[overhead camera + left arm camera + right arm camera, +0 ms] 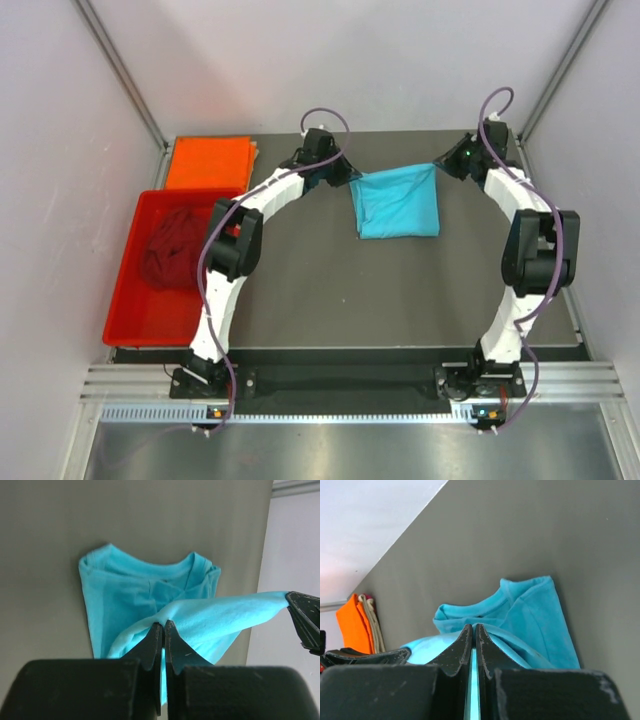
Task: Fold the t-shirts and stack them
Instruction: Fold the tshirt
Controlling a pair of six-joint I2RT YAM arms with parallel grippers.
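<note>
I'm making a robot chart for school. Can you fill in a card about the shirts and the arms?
turquoise t-shirt: on the table, far edge lifted
left jaws: shut on one lifted corner
right jaws: shut on the other corner
orange t-shirt: folded flat, beyond the red tray
maroon t-shirt: crumpled in the red tray

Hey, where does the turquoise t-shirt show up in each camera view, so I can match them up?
Top external: the turquoise t-shirt lies right of centre, toward the far edge.
Left wrist: the t-shirt fills the centre, collar uppermost, with a raised fold running right.
Right wrist: the t-shirt sits at lower centre, just beyond the jaws.
Shared landmark: the dark grey table beneath it.
</note>
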